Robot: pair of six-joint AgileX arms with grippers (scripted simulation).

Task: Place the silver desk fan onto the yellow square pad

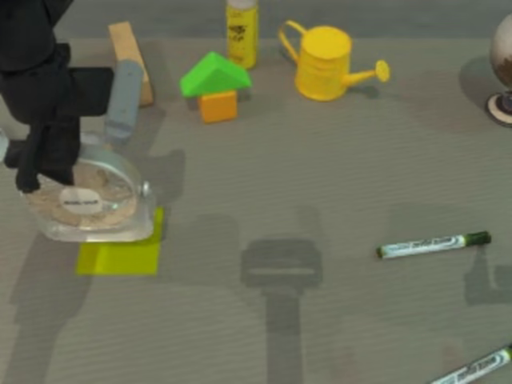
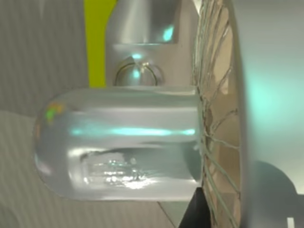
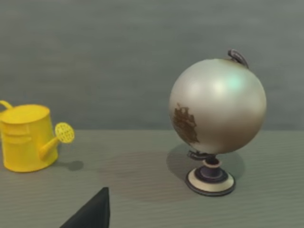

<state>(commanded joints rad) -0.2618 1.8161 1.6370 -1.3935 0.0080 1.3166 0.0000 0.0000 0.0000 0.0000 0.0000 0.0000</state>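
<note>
My left gripper (image 1: pixel 32 172) has its fingers clenched on the silver desk fan (image 1: pixel 88 200), which overlaps the yellow square pad (image 1: pixel 120 258) at the surface's left. Right gripper: fingers' state undeterminable.

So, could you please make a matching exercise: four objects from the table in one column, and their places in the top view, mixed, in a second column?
Objects:
1. silver desk fan
2. yellow watering can
3. globe
4. green-capped marker

Places:
A. far right edge, at the back
B. left side, overlapping the yellow square pad
C. right side, nearer the front
D. back, near the middle

Pairs: 1-B, 2-D, 3-A, 4-C
</note>
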